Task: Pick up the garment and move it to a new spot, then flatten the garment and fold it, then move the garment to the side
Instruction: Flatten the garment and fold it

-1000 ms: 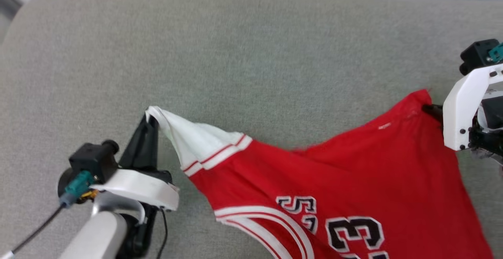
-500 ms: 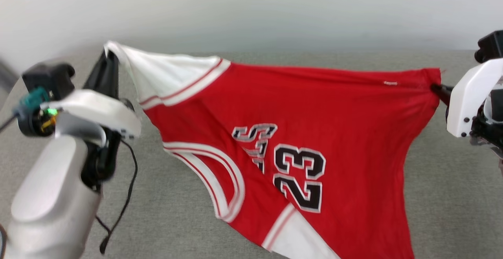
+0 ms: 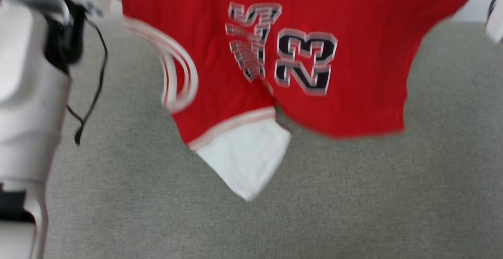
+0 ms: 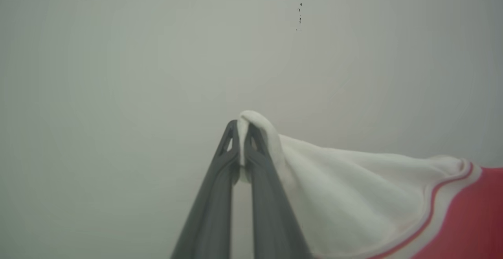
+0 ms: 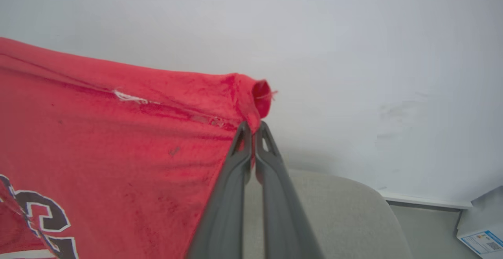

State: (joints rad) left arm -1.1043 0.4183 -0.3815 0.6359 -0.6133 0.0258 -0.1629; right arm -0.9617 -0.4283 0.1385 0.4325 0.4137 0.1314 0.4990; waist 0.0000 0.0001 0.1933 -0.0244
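Head view: the garment [image 3: 353, 94] hangs above the grey cushion [image 3: 353, 196], its long axis running 9 to 3.
Left wrist view: the left gripper [image 4: 240, 141] pinches the white sleeve [image 4: 346, 196], which trails toward 4.
Right wrist view: the right gripper [image 5: 253, 137] clamps a red corner, with the cloth spreading toward 8.

Seen from my wrist cameras: a grey fabric-covered surface [image 3: 275, 219] with a rounded corner meets a plain white wall [image 5: 353, 54] marked by a few dark specks [image 4: 300, 15]; a white carton [image 5: 481, 227] with a blue-printed label sits near the pale skirting board [image 5: 424, 202]
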